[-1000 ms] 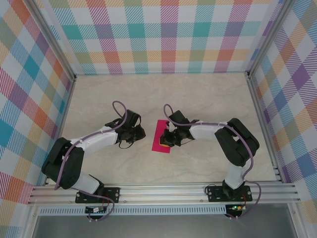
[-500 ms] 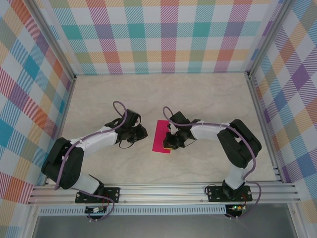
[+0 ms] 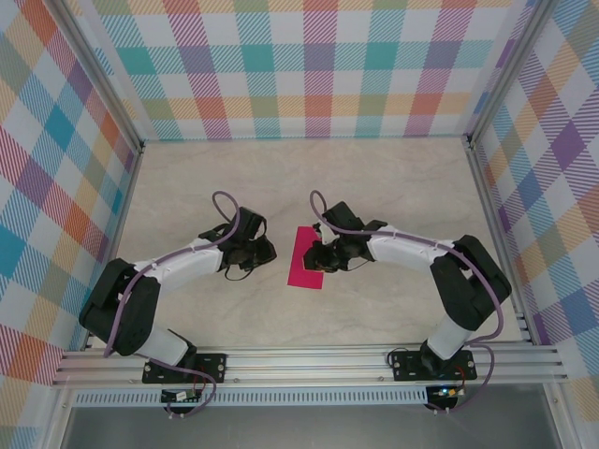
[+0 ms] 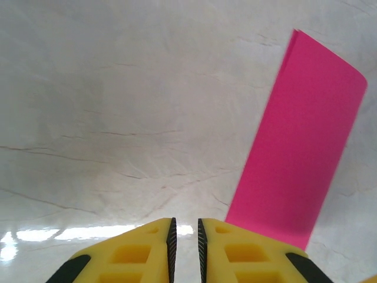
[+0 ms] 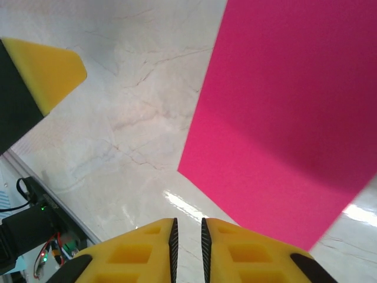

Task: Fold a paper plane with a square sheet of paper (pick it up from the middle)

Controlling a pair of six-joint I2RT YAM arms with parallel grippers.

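Observation:
The square sheet of paper [image 3: 304, 258] lies flat on the table as a folded magenta-pink strip, its long side running away from the arms. In the left wrist view the paper [image 4: 300, 147] is ahead and to the right of my left gripper [image 4: 186, 223], whose jaws stand a narrow gap apart with nothing between them. In the top view my left gripper [image 3: 269, 251] hovers just left of the strip. My right gripper [image 3: 318, 259] is at the strip's right edge. Its jaws [image 5: 187, 223] are slightly apart and empty, low over bare table beside the paper [image 5: 288, 118].
The pale marble-patterned table [image 3: 309, 178] is walled by checked panels on three sides. An aluminium rail [image 3: 309, 360] runs along the near edge. One yellow fingertip of the left gripper [image 5: 50, 71] shows at the upper left of the right wrist view.
The right gripper has lifted off the strip's lower right part, shifted slightly back, and its jaws have parted a little. The right elbow has swung outward. The left arm has barely moved.

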